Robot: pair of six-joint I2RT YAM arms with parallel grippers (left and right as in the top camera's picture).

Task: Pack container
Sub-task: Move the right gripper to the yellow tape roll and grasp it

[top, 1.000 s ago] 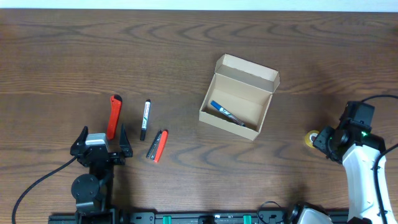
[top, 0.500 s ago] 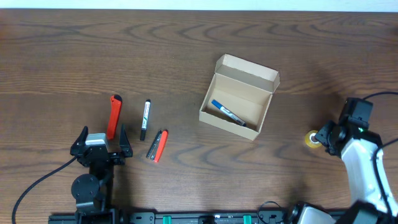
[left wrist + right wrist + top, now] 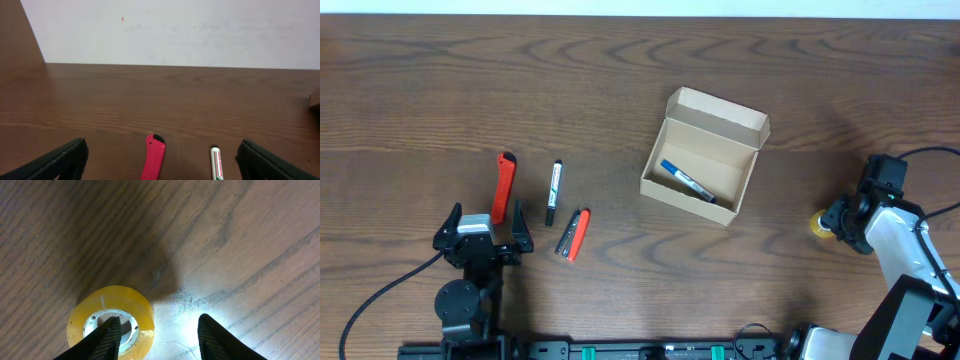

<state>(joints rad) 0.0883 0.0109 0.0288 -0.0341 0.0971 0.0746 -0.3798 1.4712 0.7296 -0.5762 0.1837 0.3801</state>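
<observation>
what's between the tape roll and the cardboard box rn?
Nothing. In the overhead view the stretch from the yellow tape roll to the cardboard box is bare wooden table.

Overhead: even, soft light, sharp thru-out, container (image 3: 705, 158) inside lightly shaded. Left wrist: dimmer, wall (image 3: 200, 30) flat grey-white, table (image 3: 175, 100) w/ mild sheen. Right wrist: hot glare patch on wood beside tape roll (image 3: 111, 321), dark shadow above it, bottom edge blurry.

Pen (image 3: 686, 182) inside the container (image 3: 680, 203); tape roll (image 3: 820, 223) right of it; cutter (image 3: 503, 186), marker (image 3: 553, 191), perhaps a stapler (image 3: 574, 233) left
</observation>
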